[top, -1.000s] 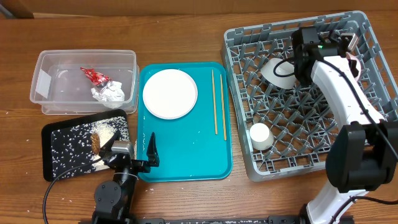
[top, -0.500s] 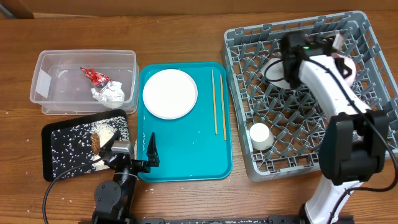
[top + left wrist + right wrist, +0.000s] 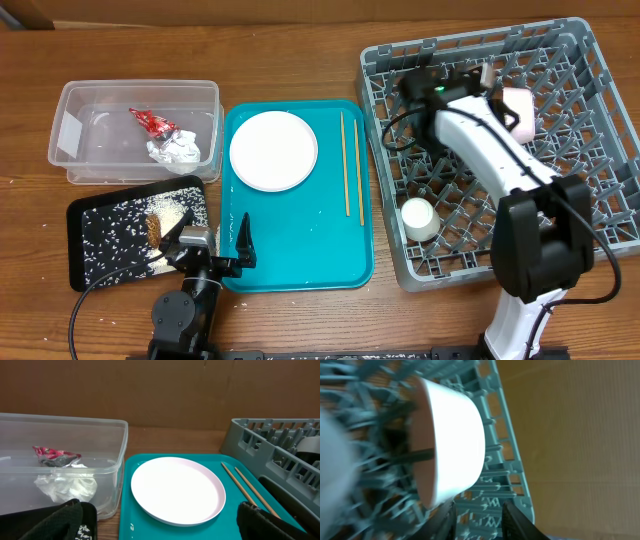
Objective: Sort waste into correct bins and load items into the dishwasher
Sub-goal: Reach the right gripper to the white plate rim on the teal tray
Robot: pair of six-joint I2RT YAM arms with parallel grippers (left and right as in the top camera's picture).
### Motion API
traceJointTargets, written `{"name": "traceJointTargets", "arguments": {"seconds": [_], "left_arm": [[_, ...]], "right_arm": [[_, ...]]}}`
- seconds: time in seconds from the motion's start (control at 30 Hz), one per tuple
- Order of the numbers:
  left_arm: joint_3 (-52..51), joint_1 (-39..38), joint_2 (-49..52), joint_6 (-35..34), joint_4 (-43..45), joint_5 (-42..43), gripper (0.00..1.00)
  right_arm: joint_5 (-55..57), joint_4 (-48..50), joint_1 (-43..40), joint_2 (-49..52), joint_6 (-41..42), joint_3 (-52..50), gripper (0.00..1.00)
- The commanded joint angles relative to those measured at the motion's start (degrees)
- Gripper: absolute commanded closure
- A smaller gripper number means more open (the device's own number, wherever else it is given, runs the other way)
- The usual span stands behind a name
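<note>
The right gripper is seen over the dish rack, its fingers parted with nothing between them. A white bowl is tipped on its side among the pegs, just ahead of the fingertips; contact cannot be told. A small cup is set in the rack's side nearest the teal tray. The left gripper is spread wide at that tray's near edge, where the plate and chopsticks are laid beyond its fingers, untouched.

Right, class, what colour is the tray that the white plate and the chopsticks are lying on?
Teal. The tray shows best in the overhead view.
</note>
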Motion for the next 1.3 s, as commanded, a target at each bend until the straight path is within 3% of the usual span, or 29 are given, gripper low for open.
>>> {"name": "traceJointTargets", "arguments": {"seconds": [0.0,0.13,0.23,0.3,0.47,0.57,0.8,1.1,1.23,1.27], "left_arm": [[-0.22,0.35,-0.55,-0.42,0.11,0.31,0.0],[-0.22,0.37,-0.55,-0.42,0.11,0.31,0.0],[-0.22,0.37,-0.55,-0.42,0.11,0.31,0.0],[-0.22,0.37,-0.55,-0.42,0.11,0.31,0.0],[-0.22,0.37,-0.55,-0.42,0.11,0.31,0.0],[-0.22,0.37,-0.55,-0.42,0.11,0.31,0.0],[-0.22,0.37,-0.55,-0.42,0.11,0.31,0.0],[-0.22,0.35,-0.55,-0.42,0.11,0.31,0.0],[-0.22,0.37,-0.55,-0.42,0.11,0.31,0.0],[-0.22,0.37,-0.55,-0.42,0.11,0.31,0.0]], "right_arm": [[-0.87,-0.94,4.92,-3.65,4.48,0.24,0.63],[-7.43,-0.74,9.84,-6.97,5.46,0.66,0.5],[-20.83,0.44,12.98,-8.55,5.44,2.16,0.39],[-32.72,2.36,14.05,-8.96,5.14,2.49,0.38],[-71.45,11.67,14.29,-8.57,-0.55,1.9,0.48],[-81.61,18.93,14.47,-7.82,-0.5,1.25,0.47],[-68.22,27.87,14.8,-0.61,14.56,1.14,0.47],[-72.17,33.97,15.43,9.73,20.26,1.14,0.53],[-72.57,34.71,15.61,12.28,22.6,1.14,0.67],[-72.54,34.71,15.63,12.94,22.58,1.14,0.77]]}}
